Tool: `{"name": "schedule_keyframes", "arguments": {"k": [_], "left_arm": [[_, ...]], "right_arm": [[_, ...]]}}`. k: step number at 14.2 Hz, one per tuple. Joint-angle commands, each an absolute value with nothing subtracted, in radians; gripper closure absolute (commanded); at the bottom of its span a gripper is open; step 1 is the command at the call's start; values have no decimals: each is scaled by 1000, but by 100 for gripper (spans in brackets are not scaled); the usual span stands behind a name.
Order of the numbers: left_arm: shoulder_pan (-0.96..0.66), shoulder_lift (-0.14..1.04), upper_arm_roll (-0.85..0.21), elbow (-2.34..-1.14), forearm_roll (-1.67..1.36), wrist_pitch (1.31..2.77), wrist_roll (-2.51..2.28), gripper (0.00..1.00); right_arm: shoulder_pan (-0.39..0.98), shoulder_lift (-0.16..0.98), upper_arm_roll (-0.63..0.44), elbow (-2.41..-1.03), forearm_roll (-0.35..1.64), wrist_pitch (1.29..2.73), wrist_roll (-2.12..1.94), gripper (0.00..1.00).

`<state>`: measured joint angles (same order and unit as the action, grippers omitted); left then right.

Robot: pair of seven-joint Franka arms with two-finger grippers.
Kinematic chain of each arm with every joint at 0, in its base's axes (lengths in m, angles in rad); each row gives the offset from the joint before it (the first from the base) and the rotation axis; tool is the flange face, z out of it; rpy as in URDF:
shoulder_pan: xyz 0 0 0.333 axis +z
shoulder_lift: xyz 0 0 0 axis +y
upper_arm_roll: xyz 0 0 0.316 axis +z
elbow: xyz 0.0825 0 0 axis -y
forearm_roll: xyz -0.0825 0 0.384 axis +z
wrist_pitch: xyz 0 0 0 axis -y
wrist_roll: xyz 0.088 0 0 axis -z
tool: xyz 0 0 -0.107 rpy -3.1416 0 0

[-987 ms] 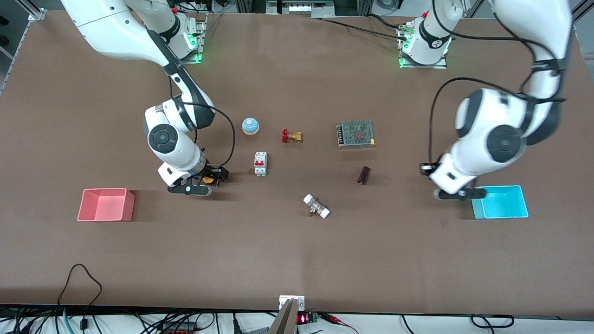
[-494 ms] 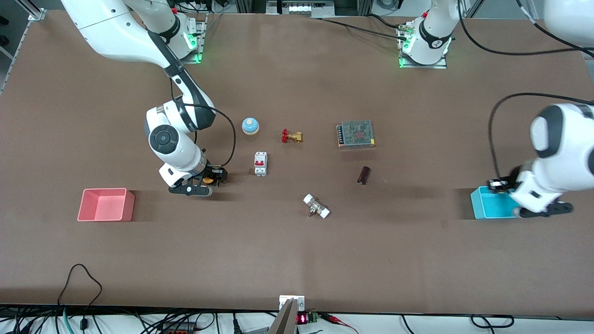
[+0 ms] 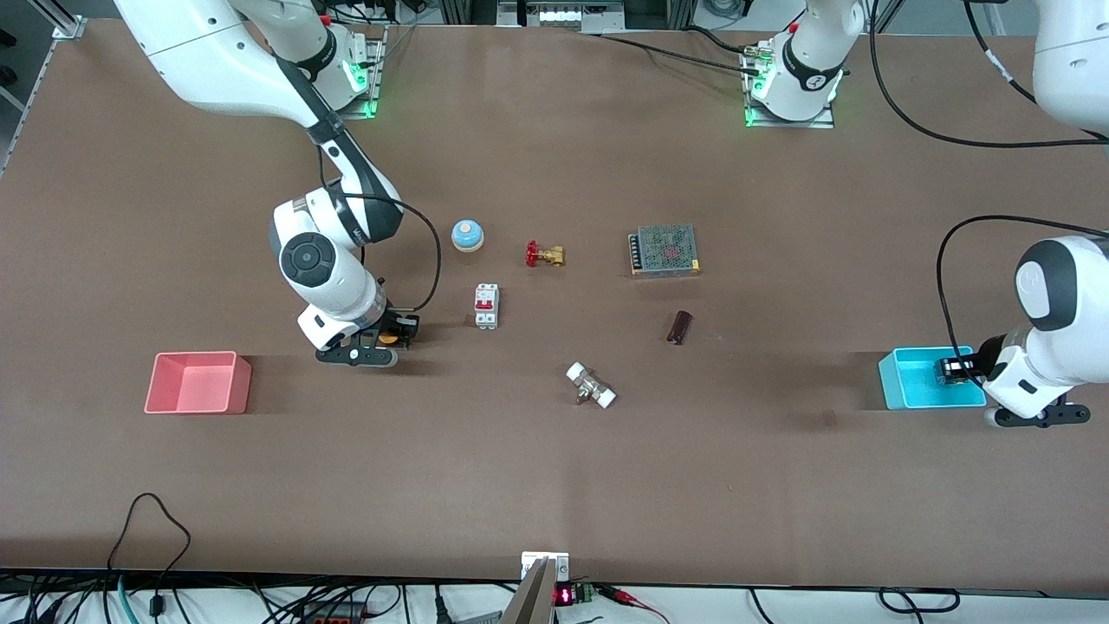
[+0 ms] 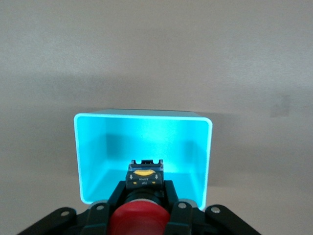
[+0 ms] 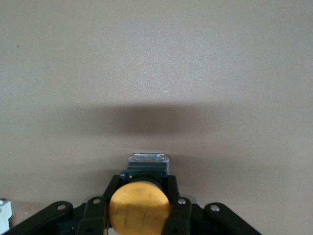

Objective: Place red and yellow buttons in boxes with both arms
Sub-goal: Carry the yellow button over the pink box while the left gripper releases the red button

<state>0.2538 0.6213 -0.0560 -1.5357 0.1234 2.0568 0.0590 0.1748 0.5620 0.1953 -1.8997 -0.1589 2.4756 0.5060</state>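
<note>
The red button, pinched in the left gripper, hangs over the cyan box at the frame's right edge; released off-centre, it could clip the rim. Left of centre, the right gripper pinches the yellow button low over the table, well apart from the pink box at lower left. A loose grip could drop it short.

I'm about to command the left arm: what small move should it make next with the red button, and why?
Probably a short lowering, then release. The left end effector is shut on the red button and hangs over the cyan box, whose floor shows bare ahead of it in the left wrist view.
</note>
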Motion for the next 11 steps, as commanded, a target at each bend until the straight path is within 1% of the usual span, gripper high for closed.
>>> {"name": "schedule_keyframes", "arguments": {"k": [1,2,3,4,6,9,10,11], "left_arm": [[268,672,-69,-1503,135,2081,83,84],[270,681,-69,-1506,135,2101,83,84],[270,686,-69,-1512,137,2111,84,84],[271,693,-69,-1513,137,2111,84,84],[275,710,-69,-1528,137,2137,84,84],[287,724,-69,-1563,137,2197,86,83],[285,724,-69,-1566,137,2197,84,77],[284,724,-69,-1565,137,2195,84,61]], "right_arm": [[164,543,196,-1882,-175,2477,468,88],[146,504,196,-1884,-173,2455,431,90],[120,470,196,-1881,-170,2401,410,91],[86,428,196,-1872,-167,2337,367,91],[19,353,196,-1868,-152,2252,232,91],[-102,287,195,-1868,-101,2200,74,91],[-148,275,195,-1868,-85,2198,4,91],[-190,273,193,-1856,-68,2198,-58,91]]}}
